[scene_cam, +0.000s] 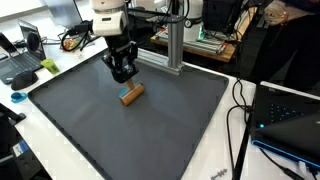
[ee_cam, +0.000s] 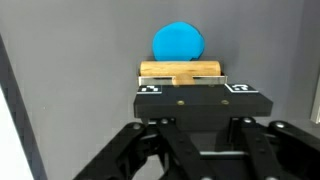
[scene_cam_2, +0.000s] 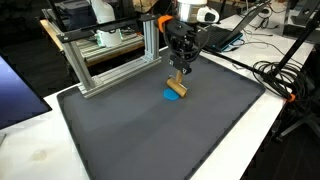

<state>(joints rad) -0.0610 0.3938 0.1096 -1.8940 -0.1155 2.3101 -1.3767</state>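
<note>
At the left of an exterior view, a laptop point(scene_cam: 22, 62) stands on the white counter point(scene_cam: 20, 112), beside the dark grey mat point(scene_cam: 90, 135) that covers most of it. Further right, above the far half of the mat, the claw point(scene_cam: 123, 76) hangs pointing down. Its fingers are drawn in partway and pinch a small wooden tool point(scene_cam: 131, 94) at their tips.

In the wrist view the wooden tool point(ee_cam: 180, 71) lies crosswise against the ends of the claw point(ee_cam: 195, 90). A round blue disc point(ee_cam: 178, 42) shows just beyond it on the mat.

In an exterior view the wooden tool point(scene_cam_2: 178, 86) reaches down from the claw point(scene_cam_2: 180, 70) to the blue disc point(scene_cam_2: 172, 96). The disc lies flat on the mat, and whether the tool's lower end touches it cannot be told.

To the right of the claw, an aluminium frame point(scene_cam: 172, 45) stands at the mat's far edge. At the far right, black cables point(scene_cam: 238, 120) trail over the counter.
</note>
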